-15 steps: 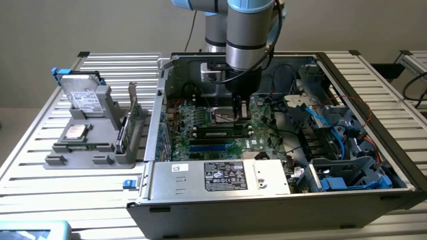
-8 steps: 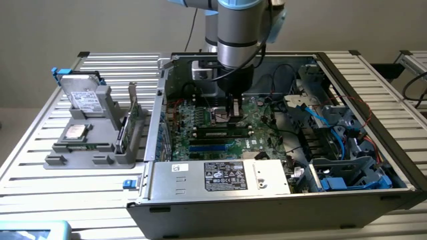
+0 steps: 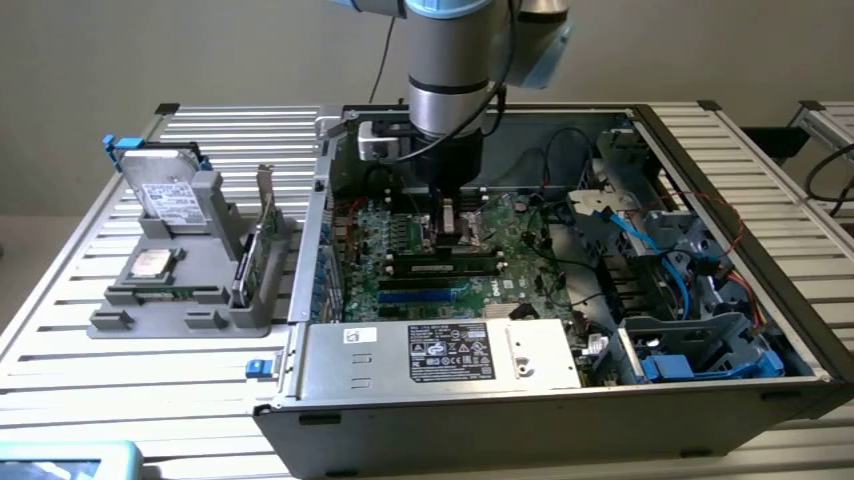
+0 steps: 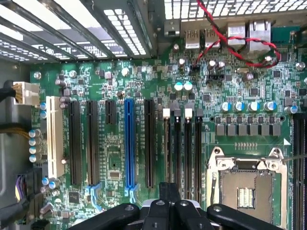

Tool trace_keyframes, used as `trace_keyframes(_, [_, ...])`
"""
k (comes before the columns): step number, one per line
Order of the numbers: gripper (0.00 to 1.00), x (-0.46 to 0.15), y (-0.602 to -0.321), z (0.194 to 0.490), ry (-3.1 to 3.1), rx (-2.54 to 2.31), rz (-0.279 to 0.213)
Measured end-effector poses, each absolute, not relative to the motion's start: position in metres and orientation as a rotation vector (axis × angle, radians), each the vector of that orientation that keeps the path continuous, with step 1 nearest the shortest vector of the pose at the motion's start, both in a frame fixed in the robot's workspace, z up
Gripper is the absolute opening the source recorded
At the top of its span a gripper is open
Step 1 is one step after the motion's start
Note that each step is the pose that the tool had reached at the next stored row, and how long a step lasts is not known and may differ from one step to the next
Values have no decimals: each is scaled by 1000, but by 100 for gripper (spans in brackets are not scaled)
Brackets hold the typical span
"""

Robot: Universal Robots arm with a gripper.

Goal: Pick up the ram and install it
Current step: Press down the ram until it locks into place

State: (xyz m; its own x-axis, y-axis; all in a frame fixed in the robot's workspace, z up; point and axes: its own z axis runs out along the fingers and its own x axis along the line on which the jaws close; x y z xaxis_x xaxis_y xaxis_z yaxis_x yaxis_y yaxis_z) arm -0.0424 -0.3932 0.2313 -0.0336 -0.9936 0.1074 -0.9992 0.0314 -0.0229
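A slatted aluminium counter [image 3: 80,330] carries an open grey sheet-metal computer case [image 3: 561,425], boxy and lying on its side. The arm [image 3: 447,90], a smooth silver cylinder with a pale blue joint cap, reaches straight down into it. The green motherboard [image 4: 144,76] on the case floor is dense with long black slots, one blue slot [image 4: 128,143], round capacitors and a square metal processor socket [image 4: 244,189]. A boxy silver power supply [image 3: 441,352] with a black label sits at the near wall. On the exterior view's left, a grey moulded holder [image 3: 174,310] stands on the counter. The ram [image 3: 447,267], a thin, dark, narrow stick, lies along a memory slot on the motherboard, just in front of the arm; I cannot tell whether it is fully seated. The tool [image 4: 169,190], black and jointed, has its fingers brought together over the board, gripping nothing.
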Motion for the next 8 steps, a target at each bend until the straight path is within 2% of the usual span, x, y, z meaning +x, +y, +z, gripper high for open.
trace_keyframes(8, [11,-48,-393,231,-2208,2127,117])
